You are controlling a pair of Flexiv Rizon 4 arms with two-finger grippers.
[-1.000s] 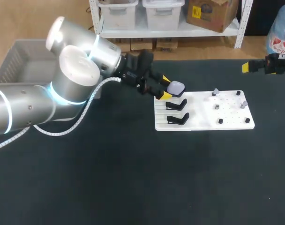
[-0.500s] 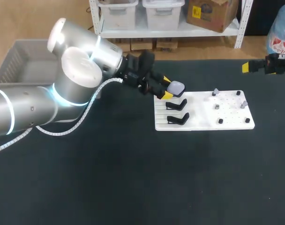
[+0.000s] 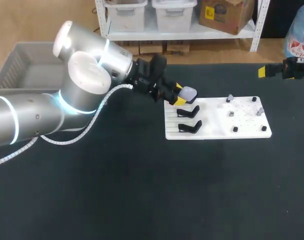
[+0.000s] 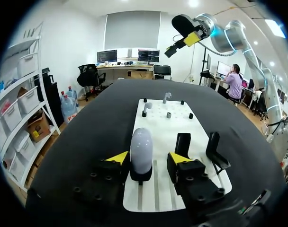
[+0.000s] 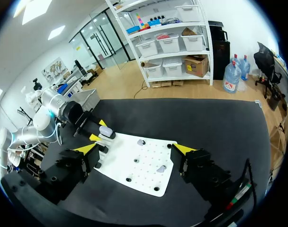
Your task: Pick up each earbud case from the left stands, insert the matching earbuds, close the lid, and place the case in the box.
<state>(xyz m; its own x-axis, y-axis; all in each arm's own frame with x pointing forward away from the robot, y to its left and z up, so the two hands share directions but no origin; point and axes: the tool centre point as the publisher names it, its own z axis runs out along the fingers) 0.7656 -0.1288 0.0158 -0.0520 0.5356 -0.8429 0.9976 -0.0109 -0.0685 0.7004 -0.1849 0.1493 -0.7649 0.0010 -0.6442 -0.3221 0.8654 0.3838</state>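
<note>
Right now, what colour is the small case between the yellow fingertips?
The case is pale lavender-grey, clearest in the left wrist view.

I'm running this from afar, and it looks like a robotics lab set up inside an office. The table [image 3: 142, 190] is covered in black and holds a white board [image 3: 217, 128] with black stands [image 3: 188, 111]. Behind it are white shelves [image 3: 192, 35] with plastic bins [image 3: 174, 12] and a carton [image 3: 224, 15]. Further off I see a desk [image 4: 134, 70] with monitors [image 4: 148, 55], an office chair [image 4: 89, 74], water bottles [image 5: 233, 75] and glass partitions [image 5: 94, 42].
</note>
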